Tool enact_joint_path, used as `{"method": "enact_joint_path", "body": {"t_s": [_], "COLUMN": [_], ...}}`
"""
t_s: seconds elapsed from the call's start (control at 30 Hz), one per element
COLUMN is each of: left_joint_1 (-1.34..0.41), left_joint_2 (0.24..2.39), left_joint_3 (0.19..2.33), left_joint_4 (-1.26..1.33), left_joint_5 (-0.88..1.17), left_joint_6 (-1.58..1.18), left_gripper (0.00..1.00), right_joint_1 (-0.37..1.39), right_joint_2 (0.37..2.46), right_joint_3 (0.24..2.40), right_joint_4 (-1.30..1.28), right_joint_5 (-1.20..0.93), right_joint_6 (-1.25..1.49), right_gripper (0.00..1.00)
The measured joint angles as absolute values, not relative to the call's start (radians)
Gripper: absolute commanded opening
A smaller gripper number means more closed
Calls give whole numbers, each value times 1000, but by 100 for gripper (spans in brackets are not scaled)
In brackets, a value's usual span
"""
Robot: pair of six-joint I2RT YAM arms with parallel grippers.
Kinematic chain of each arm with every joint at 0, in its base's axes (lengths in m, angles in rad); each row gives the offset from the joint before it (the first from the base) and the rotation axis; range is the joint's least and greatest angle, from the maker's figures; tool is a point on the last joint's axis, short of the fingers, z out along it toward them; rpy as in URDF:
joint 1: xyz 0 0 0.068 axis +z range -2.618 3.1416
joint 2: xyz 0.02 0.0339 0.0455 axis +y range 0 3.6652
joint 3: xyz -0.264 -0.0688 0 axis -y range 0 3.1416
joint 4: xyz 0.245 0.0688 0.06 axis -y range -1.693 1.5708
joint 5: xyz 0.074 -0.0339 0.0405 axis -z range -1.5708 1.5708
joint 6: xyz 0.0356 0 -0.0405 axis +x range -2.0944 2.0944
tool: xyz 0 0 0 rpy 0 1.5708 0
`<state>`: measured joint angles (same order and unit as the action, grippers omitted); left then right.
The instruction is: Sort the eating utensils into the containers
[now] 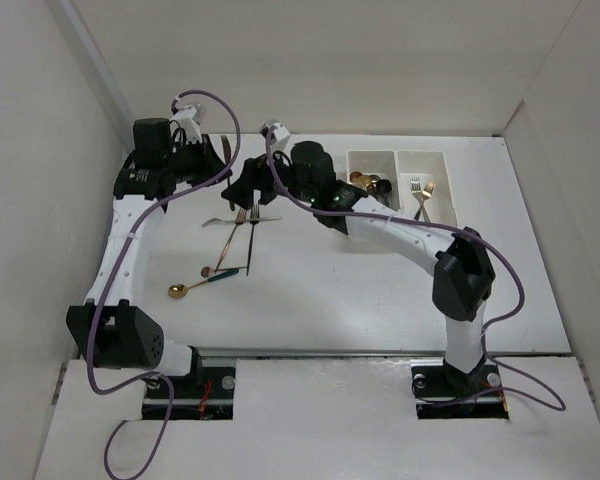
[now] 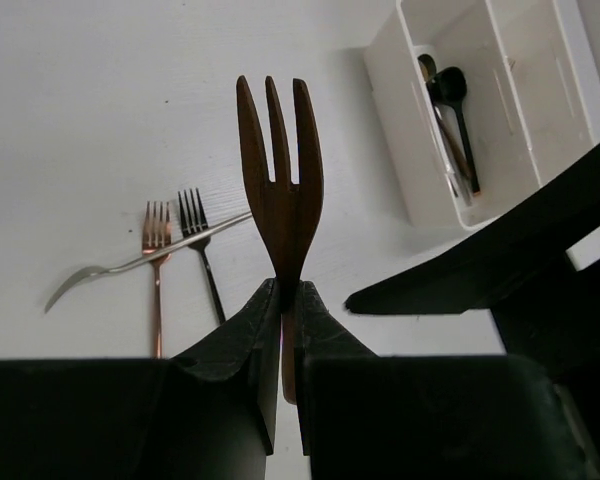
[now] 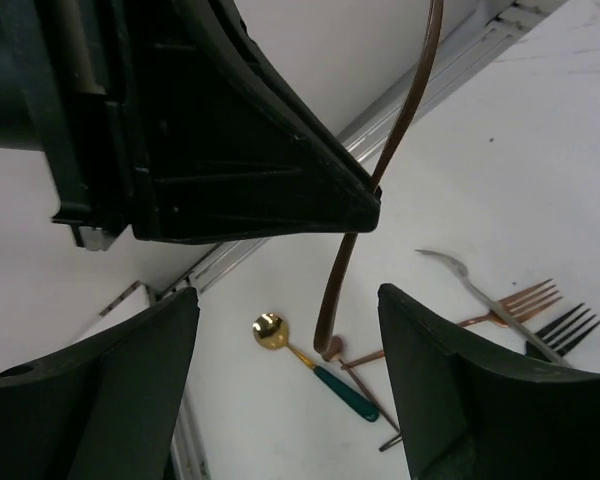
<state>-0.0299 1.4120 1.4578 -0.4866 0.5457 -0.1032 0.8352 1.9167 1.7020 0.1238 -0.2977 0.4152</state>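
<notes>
**Top external view.** Locate the left gripper (image 1: 212, 150) left of the table's centre, with a brown fork (image 1: 224, 150) at its tip. You cannot judge the grip from here. The right gripper (image 1: 248, 185) sits just beside it, and its own dark body hides the gap between its fingers. The containers (image 1: 397, 165) stand to the right, where the right arm covers part of the left compartment. A silver fork (image 1: 220, 219), a copper fork (image 1: 232, 235), a black fork (image 1: 252, 235) and a gold spoon (image 1: 185, 288) lie loose on the table.

**Left wrist view.** The left gripper (image 2: 285, 295) is clamped narrow on the neck of the brown fork (image 2: 278, 170), tines upright. Its handle shows between the fingers. The containers (image 2: 395, 130) are cut off by the frame edge.

**Right wrist view.** The right gripper (image 3: 288, 300) stands wide. The handle of the brown fork (image 3: 380, 170) hangs between its fingers, touching neither. The frame's top edge cuts off the fork's upper end.
</notes>
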Motion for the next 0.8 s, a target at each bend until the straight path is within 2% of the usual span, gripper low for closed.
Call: {"method": "enact_joint_path", "body": {"t_s": [0.13, 0.3, 0.5, 0.53, 0.57, 0.67, 0.7, 0.73, 0.8], "left_joint_1": [-35, -40, -49, -51, -51, -53, -53, -53, -56], "left_joint_2": [1407, 1403, 1403, 1403, 1403, 1403, 1403, 1403, 1403], "left_joint_3": [1458, 1458, 1457, 1454, 1451, 1446, 1445, 1442, 1436], "left_joint_4": [-465, -451, -444, -441, -439, -437, -438, -435, -429], "left_joint_5": [557, 564, 579, 585, 591, 601, 595, 595, 597], "left_joint_6": [-144, -178, -205, -211, -216, -223, -223, -226, -226], "left_gripper": [0, 0, 0, 0, 0, 0, 0, 0, 46], "right_joint_1": [840, 840, 839, 839, 839, 839, 839, 838, 839], "right_joint_2": [1952, 1959, 1986, 2000, 2013, 2045, 2051, 2052, 2052], "right_joint_3": [1707, 1707, 1718, 1726, 1731, 1736, 1736, 1738, 1737], "right_joint_4": [139, 144, 152, 153, 157, 158, 167, 171, 172], "right_joint_5": [-315, -313, -308, -305, -302, -293, -298, -295, -285], "right_joint_6": [458, 480, 497, 498, 500, 513, 517, 519, 524], "right_gripper": [67, 63, 48, 45, 32, 12, 0, 0, 0]}}
